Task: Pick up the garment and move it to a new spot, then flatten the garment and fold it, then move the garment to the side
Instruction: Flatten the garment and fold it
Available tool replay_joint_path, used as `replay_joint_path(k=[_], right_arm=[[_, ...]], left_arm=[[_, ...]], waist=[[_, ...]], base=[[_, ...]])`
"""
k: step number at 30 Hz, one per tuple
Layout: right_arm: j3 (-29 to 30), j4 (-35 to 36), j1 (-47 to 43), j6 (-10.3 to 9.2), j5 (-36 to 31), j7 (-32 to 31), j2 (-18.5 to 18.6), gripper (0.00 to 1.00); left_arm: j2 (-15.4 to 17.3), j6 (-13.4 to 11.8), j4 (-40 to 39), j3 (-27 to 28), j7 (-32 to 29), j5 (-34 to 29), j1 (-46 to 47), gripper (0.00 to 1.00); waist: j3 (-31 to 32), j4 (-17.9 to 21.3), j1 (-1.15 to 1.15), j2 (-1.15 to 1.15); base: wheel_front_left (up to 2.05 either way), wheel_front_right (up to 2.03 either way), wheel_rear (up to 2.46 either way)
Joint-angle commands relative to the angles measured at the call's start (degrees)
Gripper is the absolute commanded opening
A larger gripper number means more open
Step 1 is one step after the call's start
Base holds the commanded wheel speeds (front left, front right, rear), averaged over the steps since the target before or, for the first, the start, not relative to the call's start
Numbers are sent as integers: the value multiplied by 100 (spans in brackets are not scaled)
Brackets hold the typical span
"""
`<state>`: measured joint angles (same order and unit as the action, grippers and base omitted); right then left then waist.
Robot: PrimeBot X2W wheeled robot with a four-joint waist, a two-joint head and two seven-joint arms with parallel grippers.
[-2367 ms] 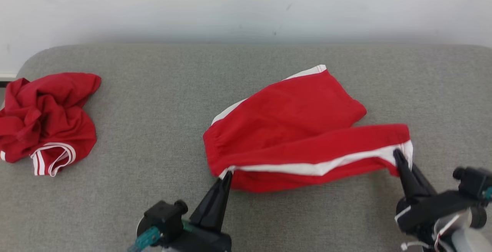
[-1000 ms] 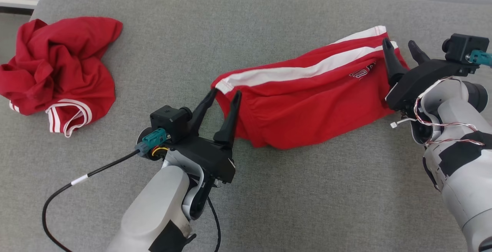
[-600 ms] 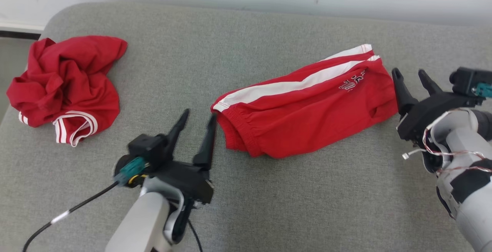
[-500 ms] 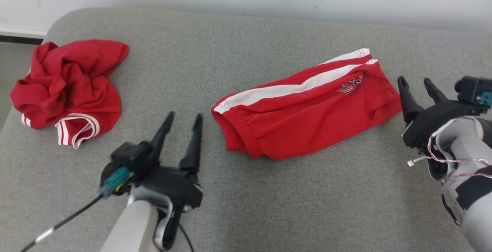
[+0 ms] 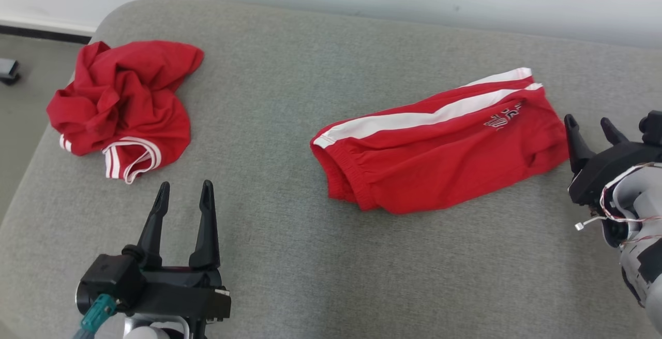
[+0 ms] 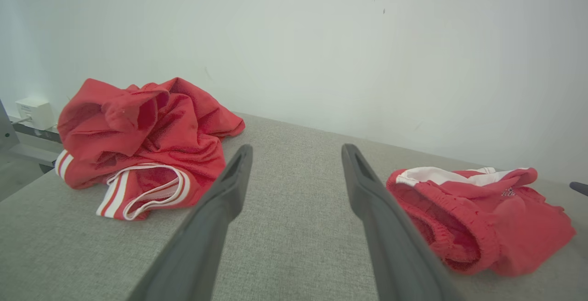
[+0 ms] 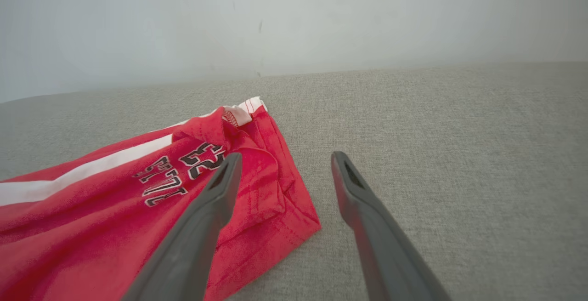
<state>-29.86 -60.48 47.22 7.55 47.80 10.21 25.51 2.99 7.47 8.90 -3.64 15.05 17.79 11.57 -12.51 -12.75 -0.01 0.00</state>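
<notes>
- Head view: folded red shorts (image 5: 445, 158) flat on grey table (image 5: 289, 256), right of centre; crumpled shirt (image 5: 124, 101) at upper left. Left gripper (image 5: 185, 185) at lower left, fingers spread, empty, well apart from both. Right gripper (image 5: 586, 119) at right edge, fingers spread, empty, just beside the right end of the shorts.
- Left wrist view: left gripper (image 6: 297, 147) wide apart over bare table; shirt (image 6: 147, 126) at left, waistband end of shorts (image 6: 482, 213) at lower right.
- Right wrist view: right gripper (image 7: 285, 154) wide apart; left finger in front of the printed corner of the shorts (image 7: 115, 209), right finger over bare table.
</notes>
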Motion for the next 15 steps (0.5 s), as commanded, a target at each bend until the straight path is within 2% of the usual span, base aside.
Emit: replay_joint_path(k=[1,15], right_arm=[[-35,-69,95,-14,-30,-20,42,100],[-207,-1048,669,-14,-181,-407,12,100]], left_arm=[[-11,-36,-76,-19,18,17,-96,100],[-12,-238,-354,-317,18,149,-211,100]], waist=[[-140,-160,1,0],[-487,-573,1,0]], base=[[0,0,0],[0,0,0]])
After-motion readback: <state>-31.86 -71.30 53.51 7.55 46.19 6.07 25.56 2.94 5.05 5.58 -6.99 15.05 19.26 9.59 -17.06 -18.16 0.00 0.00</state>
